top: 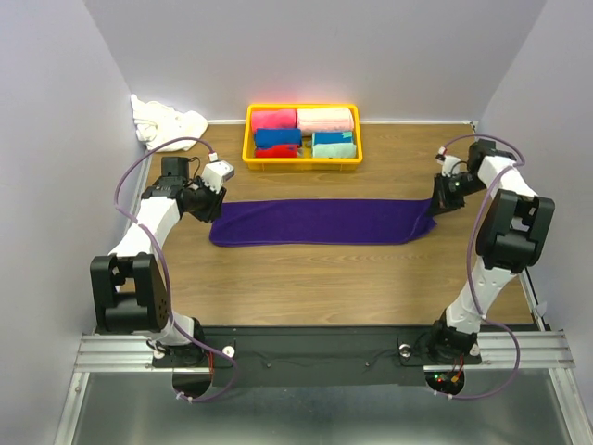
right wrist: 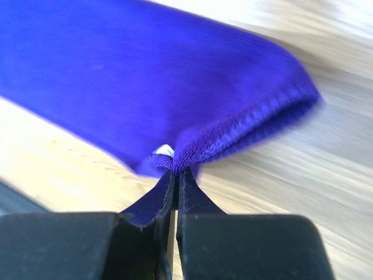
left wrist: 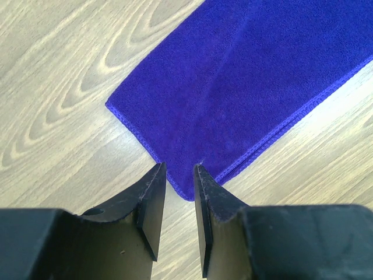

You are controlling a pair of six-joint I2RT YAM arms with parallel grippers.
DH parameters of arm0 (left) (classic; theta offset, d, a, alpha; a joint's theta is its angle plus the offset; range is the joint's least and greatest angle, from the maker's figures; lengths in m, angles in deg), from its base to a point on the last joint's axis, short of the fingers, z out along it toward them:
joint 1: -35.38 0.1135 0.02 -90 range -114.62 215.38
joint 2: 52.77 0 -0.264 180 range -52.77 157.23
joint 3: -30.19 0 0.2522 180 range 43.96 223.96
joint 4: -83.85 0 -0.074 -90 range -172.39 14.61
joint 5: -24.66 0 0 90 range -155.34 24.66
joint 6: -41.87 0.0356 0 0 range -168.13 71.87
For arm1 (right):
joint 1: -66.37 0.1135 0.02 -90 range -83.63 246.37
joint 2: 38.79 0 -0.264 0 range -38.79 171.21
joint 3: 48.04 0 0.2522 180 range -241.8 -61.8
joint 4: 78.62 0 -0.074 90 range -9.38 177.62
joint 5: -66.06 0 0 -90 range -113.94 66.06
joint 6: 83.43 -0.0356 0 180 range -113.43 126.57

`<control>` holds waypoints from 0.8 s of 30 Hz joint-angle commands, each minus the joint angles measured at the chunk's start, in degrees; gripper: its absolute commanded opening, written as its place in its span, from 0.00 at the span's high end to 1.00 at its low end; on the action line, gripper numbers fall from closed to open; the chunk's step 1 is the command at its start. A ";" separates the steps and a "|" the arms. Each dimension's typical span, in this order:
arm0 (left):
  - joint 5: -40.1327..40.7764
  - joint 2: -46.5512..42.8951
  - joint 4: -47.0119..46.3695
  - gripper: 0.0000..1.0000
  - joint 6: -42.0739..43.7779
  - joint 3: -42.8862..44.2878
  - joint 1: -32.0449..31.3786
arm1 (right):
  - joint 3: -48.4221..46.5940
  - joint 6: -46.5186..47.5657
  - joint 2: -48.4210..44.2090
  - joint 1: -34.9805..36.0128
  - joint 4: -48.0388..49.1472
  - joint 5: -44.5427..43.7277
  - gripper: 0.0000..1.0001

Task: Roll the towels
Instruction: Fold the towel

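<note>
— Where is the purple towel (top: 320,222) seen?
— Spread lengthwise across mid-table (top: 306,287). It is judged soft, limp and light, and best taken at its hemmed corners.
— And the grippers?
— One end corner is pinched by the clenched right gripper (right wrist: 175,172). The left gripper (left wrist: 179,175) is poised part-open at the other corner, with nothing grasped.
</note>
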 commanded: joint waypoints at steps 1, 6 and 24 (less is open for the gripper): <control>-1.41 -1.08 0.05 0.63 -0.22 0.87 -0.12 | -1.88 2.15 -2.60 4.00 -4.18 8.91 0.99; -1.58 -0.91 -0.39 0.63 -1.36 0.79 -0.12 | -1.53 1.54 -3.84 10.42 -3.92 11.13 0.99; -3.08 -0.03 -0.04 0.59 -3.20 2.10 0.59 | -3.19 -10.24 3.63 29.58 5.39 15.43 0.99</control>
